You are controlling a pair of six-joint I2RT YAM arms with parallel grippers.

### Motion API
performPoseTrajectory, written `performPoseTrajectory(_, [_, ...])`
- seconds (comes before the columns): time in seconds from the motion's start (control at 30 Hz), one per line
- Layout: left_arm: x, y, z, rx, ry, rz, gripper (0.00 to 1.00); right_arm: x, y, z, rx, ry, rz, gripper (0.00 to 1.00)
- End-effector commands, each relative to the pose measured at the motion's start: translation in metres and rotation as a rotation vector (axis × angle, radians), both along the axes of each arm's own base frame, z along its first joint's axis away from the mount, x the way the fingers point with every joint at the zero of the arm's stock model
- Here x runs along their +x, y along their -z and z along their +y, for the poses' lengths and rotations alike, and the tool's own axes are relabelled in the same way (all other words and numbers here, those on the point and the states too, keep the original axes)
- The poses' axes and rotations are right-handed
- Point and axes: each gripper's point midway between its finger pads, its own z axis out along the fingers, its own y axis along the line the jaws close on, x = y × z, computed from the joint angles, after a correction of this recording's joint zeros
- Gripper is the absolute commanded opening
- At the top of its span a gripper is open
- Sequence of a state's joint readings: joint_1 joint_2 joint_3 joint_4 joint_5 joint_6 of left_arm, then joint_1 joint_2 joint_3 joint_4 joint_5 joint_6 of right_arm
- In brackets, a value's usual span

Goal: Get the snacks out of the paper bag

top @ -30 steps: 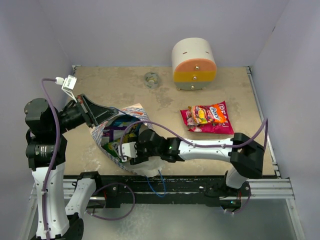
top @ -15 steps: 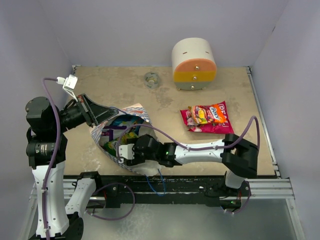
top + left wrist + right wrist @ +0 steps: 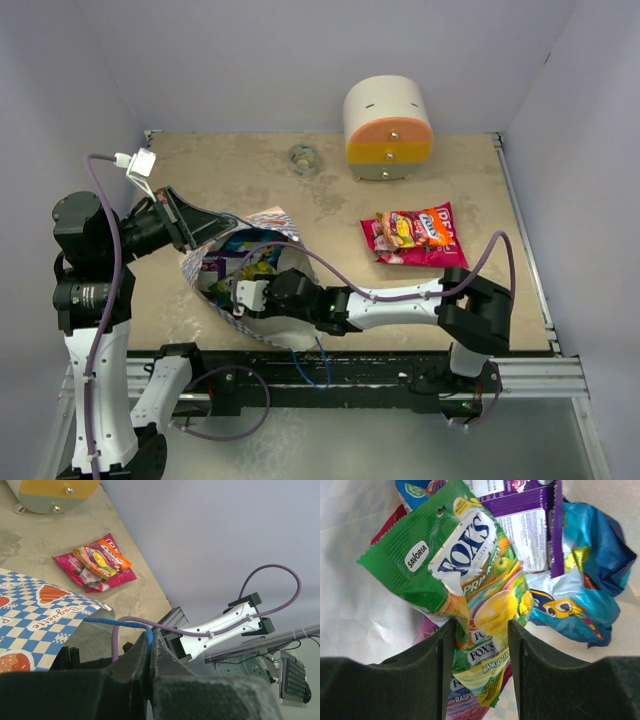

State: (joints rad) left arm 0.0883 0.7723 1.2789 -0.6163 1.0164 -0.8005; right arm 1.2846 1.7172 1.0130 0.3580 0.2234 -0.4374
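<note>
- Resting at the near left of the tabletop (image 3: 200, 170), the paper bag (image 3: 268, 222) is seen with its mouth open toward the overhead camera.
- The left jaws are closed tightly on the bag's thin blue cord handle (image 3: 116, 622). The cord is pinched between them at the bag's far-left rim.
- The bag's blue-and-white checkered outside (image 3: 35, 625), with its orange marks, is shown just beside those jaws in the left wrist view.
- The right jaws are lowered inside the bag's mouth and held apart at a middling width.
- A green candy packet (image 3: 470, 575) is framed between the right jaws, its lower end lying in the gap. Whether the pads touch it cannot be told.
- A purple packet (image 3: 530, 515) and a crumpled blue packet (image 3: 585, 580) are seen just beyond the green one. All three rest against the bag's cream lining (image 3: 350, 580), and a pink edge shows beneath them.
- A pink packet (image 3: 425, 250) with an orange-and-yellow one (image 3: 410, 228) lying on top of it is found out on the tabletop, right of centre and well apart from the bag.
- A rounded cream, orange and yellow drawer box (image 3: 388, 128) is placed at the far edge, with a small round object (image 3: 303, 158) to its left.
</note>
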Motion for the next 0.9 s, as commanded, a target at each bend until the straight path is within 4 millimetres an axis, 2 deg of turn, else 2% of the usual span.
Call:
performPoseTrajectory(0.0, [-0.014, -0.023, -0.004, -0.002, 0.035, -0.094, 0.00, 0.002, -0.002, 0.013, 0.033, -0.038, -0.018, 0.49])
performPoseTrajectory(0.07, [-0.014, -0.022, -0.004, -0.001, 0.034, -0.093, 0.00, -0.006, -0.002, 0.021, 0.028, -0.133, -0.048, 0.54])
performPoseTrajectory(0.13, [-0.014, -0.022, -0.004, -0.001, 0.031, -0.092, 0.00, -0.021, 0.008, 0.021, 0.020, -0.232, -0.040, 0.59])
performPoseTrajectory(0.23, [-0.013, -0.021, -0.004, -0.002, 0.030, -0.087, 0.00, -0.029, 0.003, 0.028, 0.055, -0.295, -0.052, 0.66])
performPoseTrajectory(0.3, [-0.012, -0.021, -0.004, -0.003, 0.029, -0.085, 0.00, -0.032, -0.002, 0.034, 0.069, -0.326, -0.059, 0.65])
performPoseTrajectory(0.37, [-0.012, -0.022, -0.004, -0.004, 0.028, -0.085, 0.00, -0.037, 0.007, 0.037, 0.045, -0.353, -0.032, 0.58])
performPoseTrajectory(0.4, [-0.012, -0.022, -0.004, -0.005, 0.027, -0.085, 0.00, -0.036, -0.002, 0.047, 0.061, -0.348, -0.017, 0.52])
performPoseTrajectory(0.47, [-0.012, -0.022, -0.004, -0.005, 0.027, -0.084, 0.00, -0.027, -0.004, 0.049, 0.054, -0.307, -0.022, 0.36])
performPoseTrajectory(0.53, [-0.013, -0.021, -0.003, -0.003, 0.024, -0.081, 0.00, -0.021, -0.013, 0.047, 0.074, -0.276, -0.049, 0.26])
performPoseTrajectory(0.63, [-0.012, -0.018, -0.003, -0.003, 0.018, -0.066, 0.00, -0.025, -0.026, 0.040, 0.096, -0.287, -0.047, 0.18])
performPoseTrajectory(0.73, [-0.011, -0.018, -0.003, -0.004, 0.014, -0.066, 0.00, -0.032, -0.031, 0.032, 0.095, -0.293, -0.012, 0.03])
performPoseTrajectory(0.87, [-0.008, -0.019, -0.002, -0.003, 0.010, -0.068, 0.00, -0.036, -0.052, 0.021, 0.141, -0.264, 0.025, 0.00])
